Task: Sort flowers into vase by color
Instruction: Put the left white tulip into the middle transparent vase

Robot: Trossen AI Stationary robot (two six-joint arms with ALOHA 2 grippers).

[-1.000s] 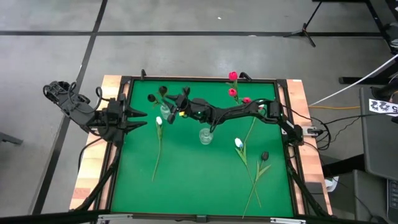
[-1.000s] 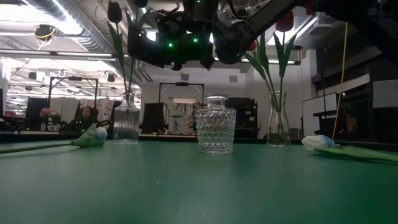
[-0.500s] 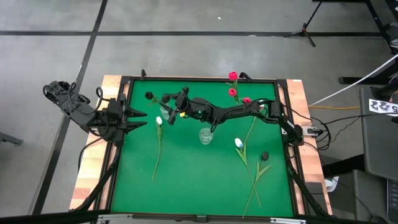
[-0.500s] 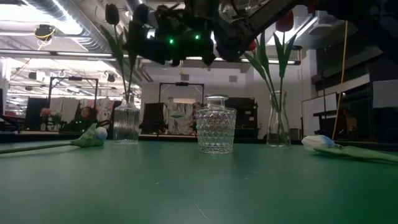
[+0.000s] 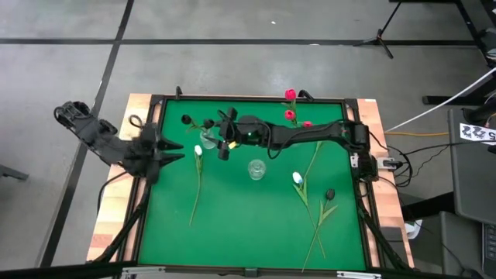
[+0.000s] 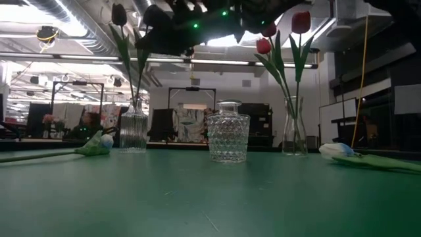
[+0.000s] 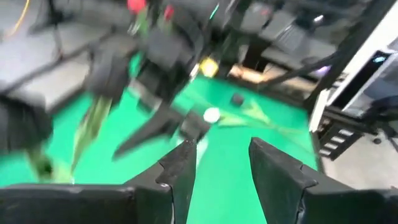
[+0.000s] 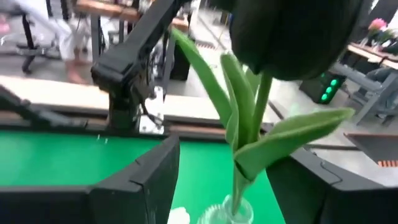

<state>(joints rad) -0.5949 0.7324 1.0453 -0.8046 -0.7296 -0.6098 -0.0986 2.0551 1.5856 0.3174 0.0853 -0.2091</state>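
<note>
Dark-fingered right gripper (image 8: 224, 180) stands wide, empty, straddling the near-black tulip (image 8: 292, 37) whose stem already sits in the vase (image 6: 133, 130) beneath it. Stems look light and springy (heads crush easily), so pinch mid-stem. Left gripper (image 7: 217, 165) moves partly open, well apart.

- Left wrist view: motion-blurred throughout; white tulip head (image 7: 212, 114) and dark objects ahead indistinct.
- Near-black tulip (image 8: 292, 37), right wrist view: head cut off by the picture's edge.
- Right tool (image 6: 191, 29), low view: partly cut off at the top edge.
- Vase (image 5: 205, 139) holding dark tulips, high view: mostly visible beside the right gripper.
</note>
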